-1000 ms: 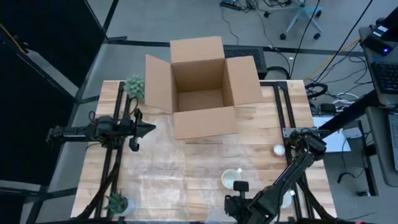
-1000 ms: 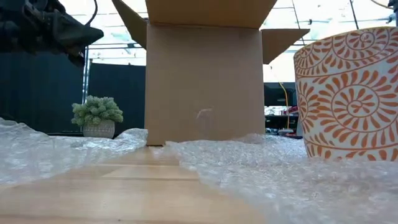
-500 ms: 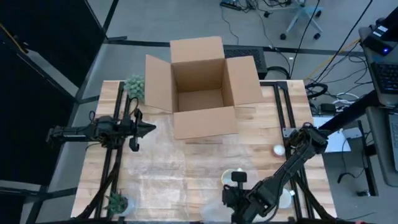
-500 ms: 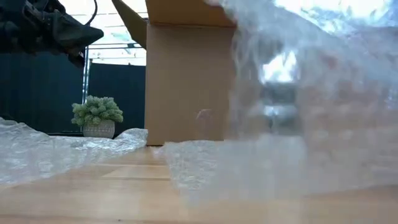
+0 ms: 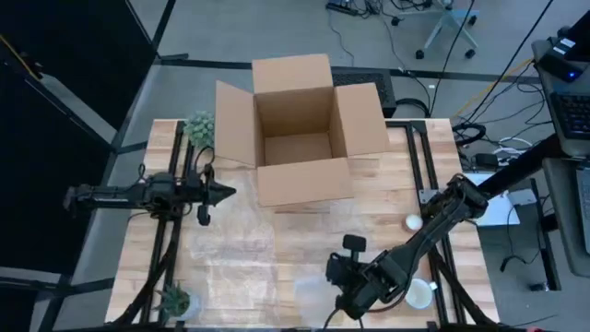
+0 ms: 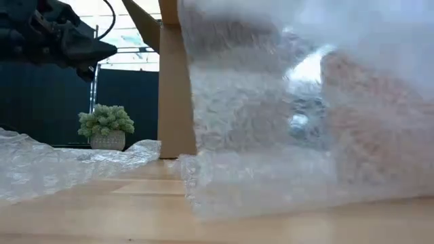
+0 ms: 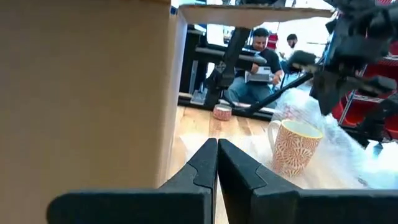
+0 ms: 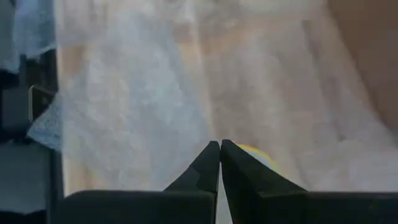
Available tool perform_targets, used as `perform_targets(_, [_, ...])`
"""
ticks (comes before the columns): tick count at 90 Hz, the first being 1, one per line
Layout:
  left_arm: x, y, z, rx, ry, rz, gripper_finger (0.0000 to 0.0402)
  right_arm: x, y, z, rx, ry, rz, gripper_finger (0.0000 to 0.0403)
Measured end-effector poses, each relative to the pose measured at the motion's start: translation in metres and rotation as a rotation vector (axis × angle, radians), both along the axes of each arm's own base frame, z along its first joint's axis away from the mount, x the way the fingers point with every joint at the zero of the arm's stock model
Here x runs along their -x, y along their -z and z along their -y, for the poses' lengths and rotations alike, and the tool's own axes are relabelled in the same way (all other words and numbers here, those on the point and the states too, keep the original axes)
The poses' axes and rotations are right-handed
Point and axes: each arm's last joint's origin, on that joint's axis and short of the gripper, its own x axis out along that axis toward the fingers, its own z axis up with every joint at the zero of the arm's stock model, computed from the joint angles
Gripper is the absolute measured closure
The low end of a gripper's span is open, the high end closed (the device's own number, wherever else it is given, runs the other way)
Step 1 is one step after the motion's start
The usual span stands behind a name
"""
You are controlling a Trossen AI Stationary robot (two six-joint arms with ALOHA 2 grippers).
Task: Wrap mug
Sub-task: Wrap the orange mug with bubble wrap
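The right gripper (image 5: 348,293), jaws pressed together on the bubble wrap (image 6: 305,135), was held low at the table's near edge, the sheet lifted up beside the orange-patterned mug (image 7: 293,148), while the left gripper (image 5: 224,192), jaws closed and empty, was parked by the cardboard box (image 5: 297,129).

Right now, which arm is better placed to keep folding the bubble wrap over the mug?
Probably the right. Its claw is shut on the bubble wrap, lifting it beside the mug. The left claw hangs shut near the cardboard box, away from both.
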Motion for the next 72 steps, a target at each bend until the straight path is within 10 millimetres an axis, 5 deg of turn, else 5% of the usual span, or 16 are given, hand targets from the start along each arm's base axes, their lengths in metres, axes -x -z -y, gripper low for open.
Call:
perform_targets(54, [-0.001,0.001,0.0,-0.024,0.014,-0.009,0.0402,-0.012,0.006,0.045,0.143,0.218,-0.07,0.0403])
perform_targets(72, [-0.001,0.001,0.0,-0.024,0.014,-0.009,0.0402,-0.012,0.002,0.051,0.101,0.157,-0.143,0.0403])
